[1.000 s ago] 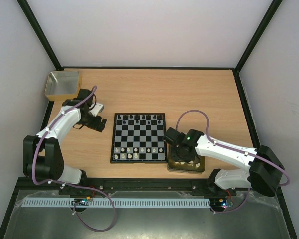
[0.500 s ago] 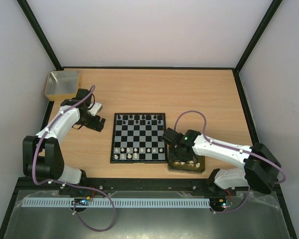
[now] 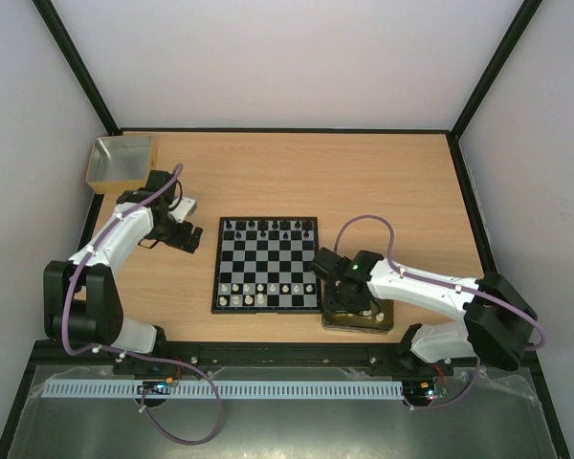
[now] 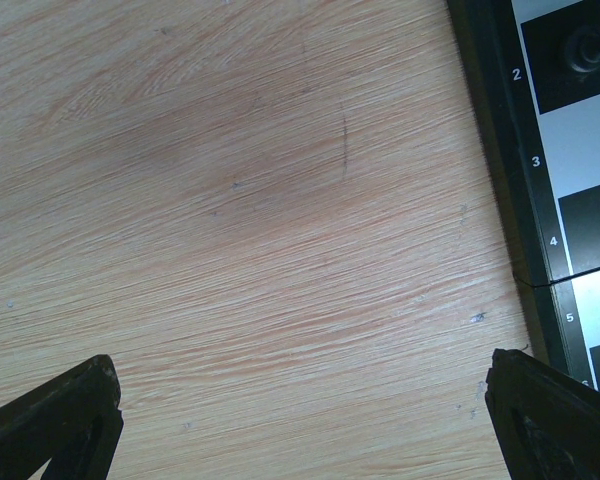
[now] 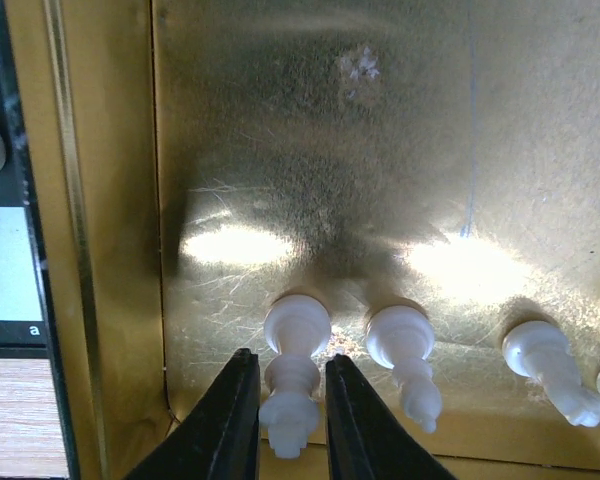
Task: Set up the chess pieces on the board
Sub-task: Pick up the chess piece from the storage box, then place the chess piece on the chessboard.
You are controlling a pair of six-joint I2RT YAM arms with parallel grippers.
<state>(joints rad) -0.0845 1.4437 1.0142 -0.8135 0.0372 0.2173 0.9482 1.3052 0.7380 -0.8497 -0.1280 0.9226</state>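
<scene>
The board [image 3: 266, 263] lies mid-table with black pieces along its far rows and white pieces along its near rows. My right gripper [image 3: 349, 304] is down in the gold tray [image 3: 381, 323] at the board's right. In the right wrist view the gripper [image 5: 288, 420] is closing on an upright white chess piece [image 5: 293, 375]. Another white piece [image 5: 405, 365] stands right beside it and a third [image 5: 550, 365] further right. My left gripper [image 3: 193, 239] is open and empty over bare table left of the board; its fingers [image 4: 60, 420] show wide apart.
A yellowish square box [image 3: 122, 161] stands at the far left corner. The board's edge [image 4: 540, 150] with a black piece [image 4: 588, 48] shows in the left wrist view. The tray's left wall [image 5: 100, 250] is close beside the right gripper.
The right arm has shifted slightly, its gripper settling lower in the gold tray. The left arm has not moved.
</scene>
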